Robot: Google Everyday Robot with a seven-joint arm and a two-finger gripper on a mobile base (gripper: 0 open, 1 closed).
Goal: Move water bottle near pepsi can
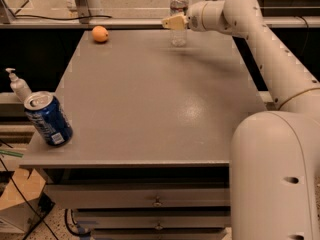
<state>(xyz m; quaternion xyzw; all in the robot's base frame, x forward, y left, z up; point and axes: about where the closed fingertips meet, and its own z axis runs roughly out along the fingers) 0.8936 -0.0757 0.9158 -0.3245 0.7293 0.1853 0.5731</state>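
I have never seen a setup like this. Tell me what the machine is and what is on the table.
The big white shape on the right is a robot: a base carrying one long arm. There is only this one view, looking down across a grey table; where the camera sits is unknown. The arm's gripper is at the far edge, right at a clear water bottle; it is closing but does not hold the bottle yet. A blue pepsi can stands at the near left corner, an orange far left, and a pump dispenser just off the table's left side.
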